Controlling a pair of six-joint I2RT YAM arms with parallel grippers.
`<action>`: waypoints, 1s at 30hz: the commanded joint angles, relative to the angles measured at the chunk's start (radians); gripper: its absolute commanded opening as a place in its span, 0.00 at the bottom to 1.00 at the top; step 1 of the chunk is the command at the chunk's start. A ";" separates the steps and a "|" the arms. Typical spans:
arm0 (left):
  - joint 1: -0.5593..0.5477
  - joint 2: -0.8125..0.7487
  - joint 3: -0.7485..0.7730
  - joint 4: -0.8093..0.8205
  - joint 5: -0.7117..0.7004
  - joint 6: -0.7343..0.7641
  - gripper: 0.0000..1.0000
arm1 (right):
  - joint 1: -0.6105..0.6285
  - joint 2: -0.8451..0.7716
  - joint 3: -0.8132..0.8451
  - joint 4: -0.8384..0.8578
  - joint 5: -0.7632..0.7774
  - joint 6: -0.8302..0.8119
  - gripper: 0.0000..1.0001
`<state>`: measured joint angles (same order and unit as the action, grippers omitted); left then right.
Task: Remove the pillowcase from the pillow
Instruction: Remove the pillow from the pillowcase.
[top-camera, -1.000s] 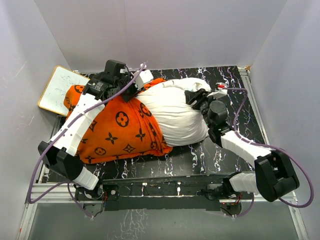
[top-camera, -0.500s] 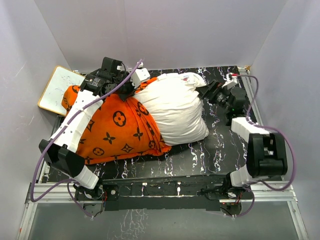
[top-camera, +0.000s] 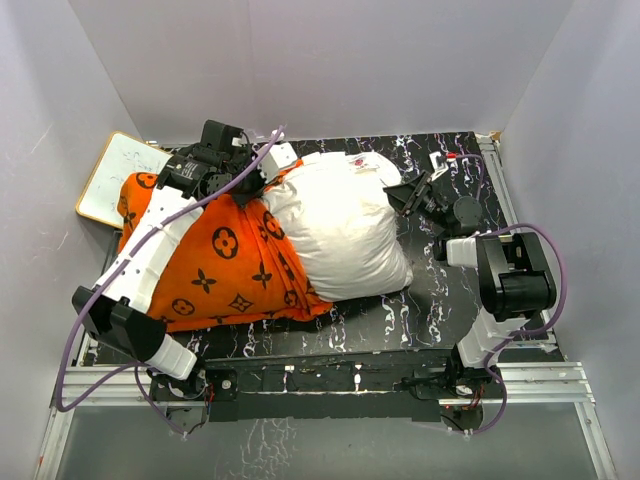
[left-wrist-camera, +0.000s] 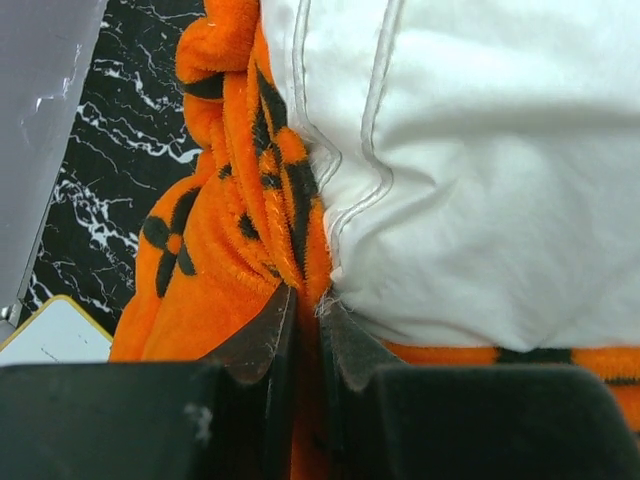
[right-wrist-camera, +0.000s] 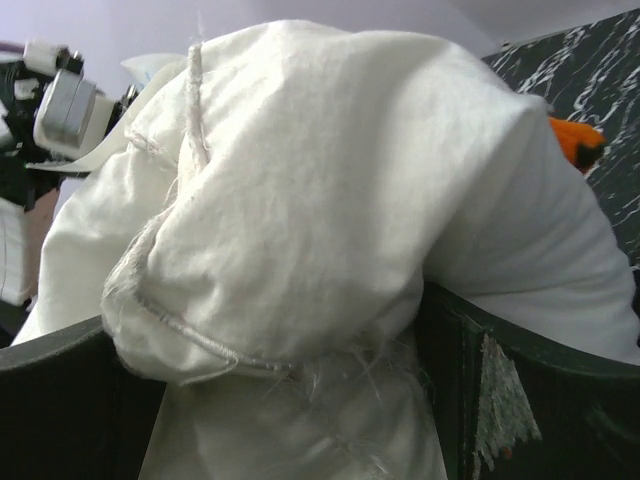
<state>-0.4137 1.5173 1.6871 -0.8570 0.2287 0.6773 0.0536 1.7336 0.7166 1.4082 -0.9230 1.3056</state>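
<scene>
The orange pillowcase (top-camera: 215, 265) with black motifs covers the left half of the white pillow (top-camera: 340, 225), whose right half lies bare, its small logo (top-camera: 360, 163) at the far right end. My left gripper (top-camera: 262, 183) is at the far edge of the pillowcase's opening. In the left wrist view it (left-wrist-camera: 308, 305) is shut on a fold of orange fabric (left-wrist-camera: 230, 250) right beside the pillow's seam (left-wrist-camera: 480, 180). My right gripper (top-camera: 398, 195) is open at the pillow's right end. In the right wrist view it (right-wrist-camera: 300, 400) is open around bunched white pillow fabric (right-wrist-camera: 330, 200).
A flat white board with a tan frame (top-camera: 110, 175) lies at the far left, partly under the pillowcase. The black marbled table (top-camera: 420, 300) is enclosed by pale walls on three sides. My right arm is folded back close to the right wall.
My right arm has folded back to the right, its gripper open at the pillow's end. My left gripper has drawn the pillowcase a little left. More white pillow shows, and its logo has come into view.
</scene>
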 joint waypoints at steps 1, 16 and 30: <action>-0.016 0.012 -0.019 0.031 -0.015 -0.014 0.00 | 0.081 -0.091 -0.002 0.331 -0.160 0.014 0.98; -0.160 0.093 0.288 0.098 -0.002 0.145 0.87 | -0.094 -0.212 0.349 -1.411 0.696 -0.804 0.08; -0.690 -0.014 -0.123 -0.129 0.037 0.543 0.91 | -0.229 -0.412 0.208 -1.467 0.756 -0.785 0.98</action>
<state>-1.0599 1.4715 1.6211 -0.8501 0.2516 1.0809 -0.1013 1.4559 0.9783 -0.0498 -0.1989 0.5022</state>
